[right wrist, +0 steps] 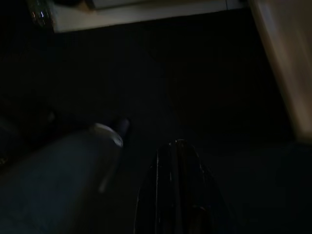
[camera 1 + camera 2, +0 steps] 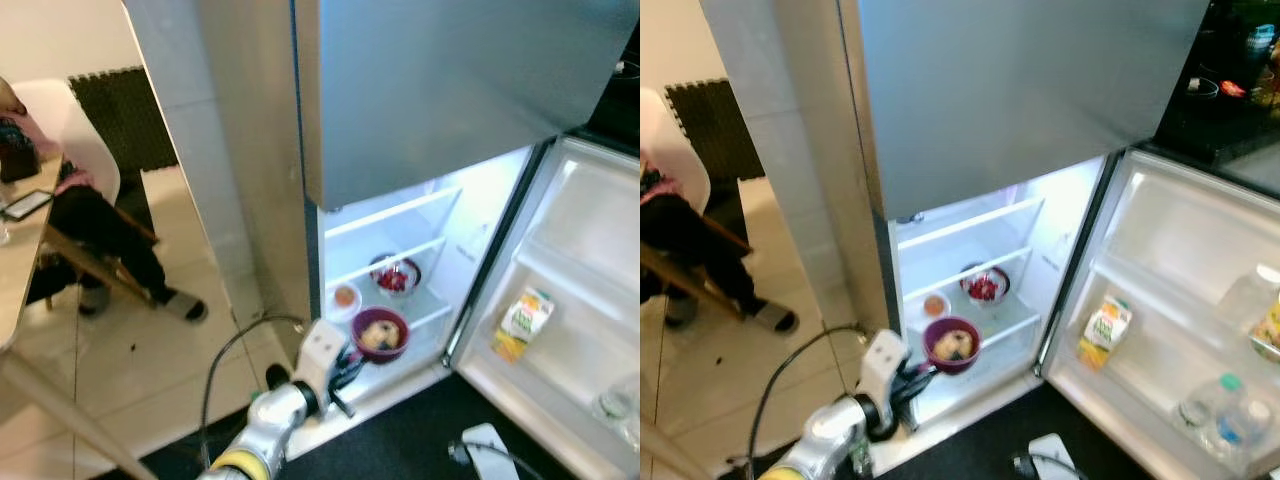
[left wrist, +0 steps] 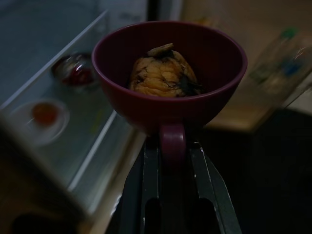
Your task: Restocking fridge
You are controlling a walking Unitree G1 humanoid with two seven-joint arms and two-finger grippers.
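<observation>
- Fingers [image 3: 207,170] of the left gripper [image 3: 173,146] are clamped on the short handle of a maroon bowl [image 2: 380,334], one black finger on each side of it
- Inside the bowl sits a lump of yellowish-brown food [image 3: 163,73]
- Held level, the bowl hangs just in front of the lower shelf of the open fridge [image 2: 400,215], at the lit compartment's mouth
- On that shelf, behind the bowl, stand a glass dish of red food [image 2: 395,275] and a small white dish with something orange [image 2: 345,297]
- Door racks to the right hold a juice carton [image 2: 524,322] and clear bottles [image 2: 1230,420]
- Right gripper [image 1: 176,146] hangs over dark floor, its two fingers pressed together
- At the far left a person's legs [image 2: 110,250] rest beside a table [image 2: 20,270]
</observation>
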